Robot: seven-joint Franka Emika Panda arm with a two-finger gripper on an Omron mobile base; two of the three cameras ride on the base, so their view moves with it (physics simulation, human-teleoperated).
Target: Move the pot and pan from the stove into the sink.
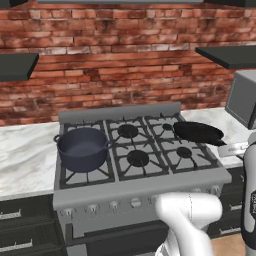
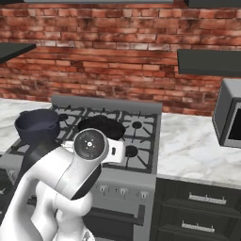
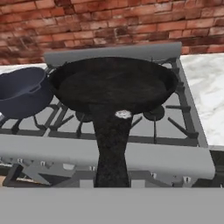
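The black pan hangs tilted just above the right-hand burners of the stove. Its handle runs right to my gripper, which is shut on it. In the hand view the pan spreads across the middle and its handle drops straight toward the camera, passing between the fingertips. From the right base view, the pan floats over the stove in front of my hand. The dark blue-grey pot stands upright on the front left burner. The sink is out of view.
White marble counter flanks the stove on both sides. A grey microwave stands on the right counter. Dark shelves jut from the brick wall above. Dark drawers sit below the counter.
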